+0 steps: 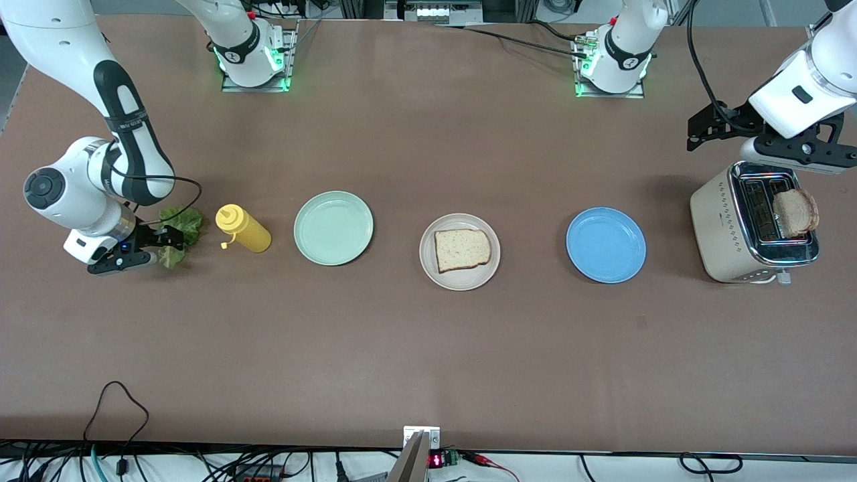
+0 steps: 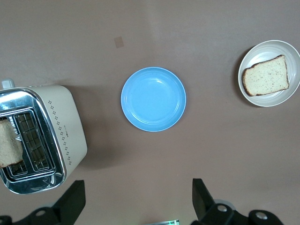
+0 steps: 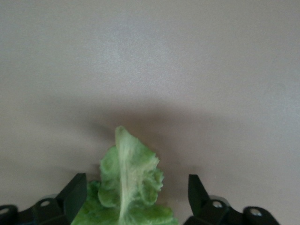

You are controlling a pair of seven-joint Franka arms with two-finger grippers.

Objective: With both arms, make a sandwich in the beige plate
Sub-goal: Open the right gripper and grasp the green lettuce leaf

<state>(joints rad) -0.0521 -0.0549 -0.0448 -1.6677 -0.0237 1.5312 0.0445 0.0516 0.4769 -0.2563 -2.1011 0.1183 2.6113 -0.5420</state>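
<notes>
No readable writing — right claw [image 3: 133, 197] spread around lettuce [image 3: 126, 187]; left claw [image 2: 138, 199] released above table [image 2: 187, 28].

A row is laid across the table [image 1: 428, 348]: lettuce [image 1: 179, 227] at the right arm's end, then a bottle [image 1: 242, 229], a plate [image 1: 333, 227], the middle plate [image 1: 460, 274] with a bread slice [image 1: 462, 250] on it, another plate [image 1: 605, 244], and a toaster [image 1: 726, 227] at the left arm's end, a slice [image 1: 795, 212] seated in its slot.
</notes>
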